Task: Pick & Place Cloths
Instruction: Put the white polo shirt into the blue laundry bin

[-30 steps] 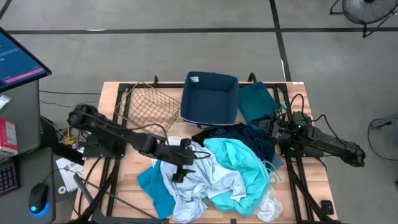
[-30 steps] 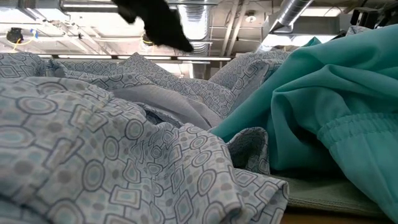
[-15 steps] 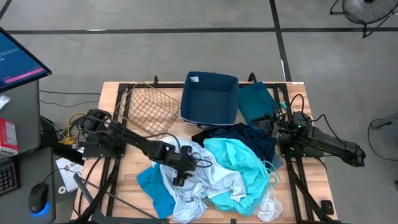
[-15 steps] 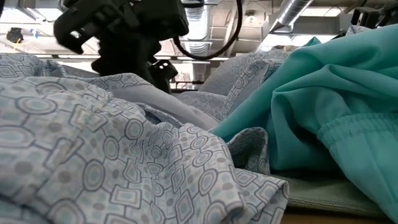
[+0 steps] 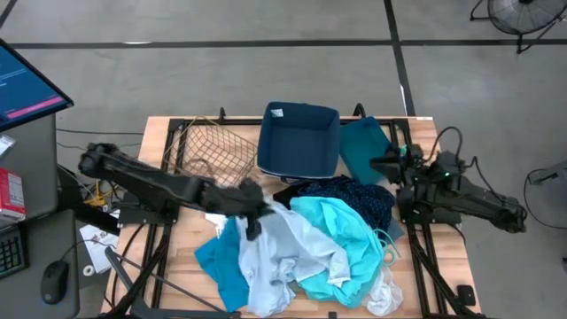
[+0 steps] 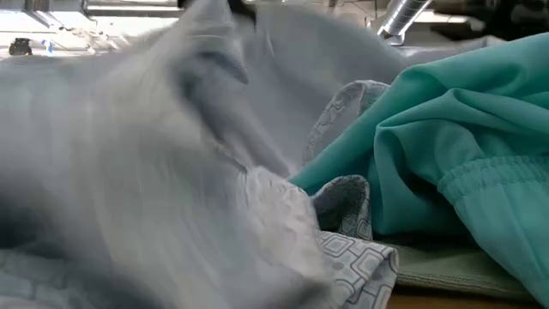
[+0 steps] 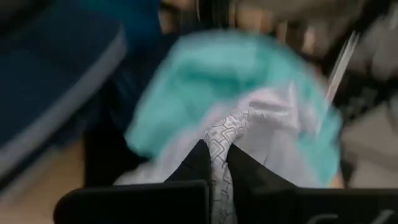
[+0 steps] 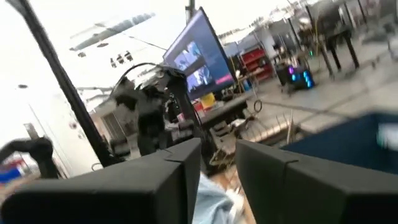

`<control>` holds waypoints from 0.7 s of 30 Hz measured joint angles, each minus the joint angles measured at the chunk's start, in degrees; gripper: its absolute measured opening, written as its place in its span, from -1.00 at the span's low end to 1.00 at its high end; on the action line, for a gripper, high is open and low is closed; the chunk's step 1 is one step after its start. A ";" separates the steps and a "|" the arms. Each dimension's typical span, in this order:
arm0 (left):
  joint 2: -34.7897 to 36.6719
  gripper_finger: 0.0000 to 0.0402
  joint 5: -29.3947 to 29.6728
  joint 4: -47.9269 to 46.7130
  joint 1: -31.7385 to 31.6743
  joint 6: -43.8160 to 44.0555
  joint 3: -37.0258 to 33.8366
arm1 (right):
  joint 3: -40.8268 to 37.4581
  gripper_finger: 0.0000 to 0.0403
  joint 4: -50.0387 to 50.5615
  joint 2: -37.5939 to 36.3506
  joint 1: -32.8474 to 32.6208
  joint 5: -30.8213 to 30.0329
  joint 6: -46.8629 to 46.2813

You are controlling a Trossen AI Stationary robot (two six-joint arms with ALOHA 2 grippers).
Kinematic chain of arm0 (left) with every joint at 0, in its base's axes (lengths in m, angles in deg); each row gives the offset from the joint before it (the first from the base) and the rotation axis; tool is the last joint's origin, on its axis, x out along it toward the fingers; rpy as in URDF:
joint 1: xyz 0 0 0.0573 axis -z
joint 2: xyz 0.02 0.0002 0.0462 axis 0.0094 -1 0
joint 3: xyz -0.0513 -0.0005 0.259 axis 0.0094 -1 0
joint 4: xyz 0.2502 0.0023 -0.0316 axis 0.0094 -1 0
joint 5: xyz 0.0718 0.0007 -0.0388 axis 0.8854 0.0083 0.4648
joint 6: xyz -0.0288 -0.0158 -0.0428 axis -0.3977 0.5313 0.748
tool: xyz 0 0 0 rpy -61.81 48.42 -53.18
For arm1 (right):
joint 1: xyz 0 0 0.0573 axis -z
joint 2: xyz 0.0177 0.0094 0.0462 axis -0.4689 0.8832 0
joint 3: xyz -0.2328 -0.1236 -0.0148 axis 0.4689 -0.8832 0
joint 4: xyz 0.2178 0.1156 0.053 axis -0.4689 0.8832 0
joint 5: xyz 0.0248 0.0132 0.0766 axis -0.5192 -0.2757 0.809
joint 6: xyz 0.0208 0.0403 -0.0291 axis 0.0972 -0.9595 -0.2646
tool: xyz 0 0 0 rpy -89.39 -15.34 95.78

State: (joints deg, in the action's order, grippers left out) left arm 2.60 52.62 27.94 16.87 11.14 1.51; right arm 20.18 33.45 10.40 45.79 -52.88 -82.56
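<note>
A heap of cloths lies on the table's near half: a pale white-blue patterned cloth (image 5: 276, 252), a bright turquoise one (image 5: 341, 232), a navy dotted one (image 5: 354, 197) and a darker teal one (image 5: 217, 261). My left gripper (image 5: 251, 211) is above the heap's left side, shut on the pale cloth (image 7: 267, 130). My right gripper (image 5: 381, 163) stands open at the right, beside a teal bin (image 5: 363, 146), with nothing between its fingers (image 8: 168, 180). My left gripper pinches a narrow raised fold (image 7: 219, 132) of the pale patterned cloth between its two fingers. That fold is drawn up off the heap. The rest of the cloth (image 5: 283, 266) trails down onto the pile; how many layers are held, I cannot tell.
A dark blue plastic bin (image 5: 299, 140) stands at the far middle, with a brown wire basket (image 5: 204, 151) to its left. Bare wood (image 5: 182, 257) shows at the near left. A monitor (image 5: 22, 84) stands beyond the table's left edge.
My left gripper has dropped into the pale cloth, shut on it, then drawn up and toward the far left. The cloth's upper part has risen with it and fills the low view, while its lower part stays on the heap. My right arm has shifted slightly.
</note>
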 joint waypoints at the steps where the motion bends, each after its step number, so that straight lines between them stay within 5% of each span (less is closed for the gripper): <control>1: 2.16 -1.00 1.94 1.08 -0.02 -0.08 0.00 | 2.05 -0.54 0.21 1.80 -0.38 -0.32 1.97; 6: 11.22 -1.00 8.72 9.28 -0.87 -4.87 0.00 | 12.43 -0.56 2.28 14.76 -3.09 -3.02 11.80; 11: 15.33 -1.00 9.58 15.36 -2.64 -9.65 0.02 | 23.44 -0.42 6.98 29.77 -7.03 -3.17 20.21; 21: 15.83 -1.00 6.63 22.10 -5.52 -14.15 0.02 | 44.80 0.45 11.90 55.58 -14.37 -3.10 30.85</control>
State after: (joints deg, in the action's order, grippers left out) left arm 18.43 59.25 50.04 11.35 -3.00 1.53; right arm 64.98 45.35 65.97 31.42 -55.98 -51.71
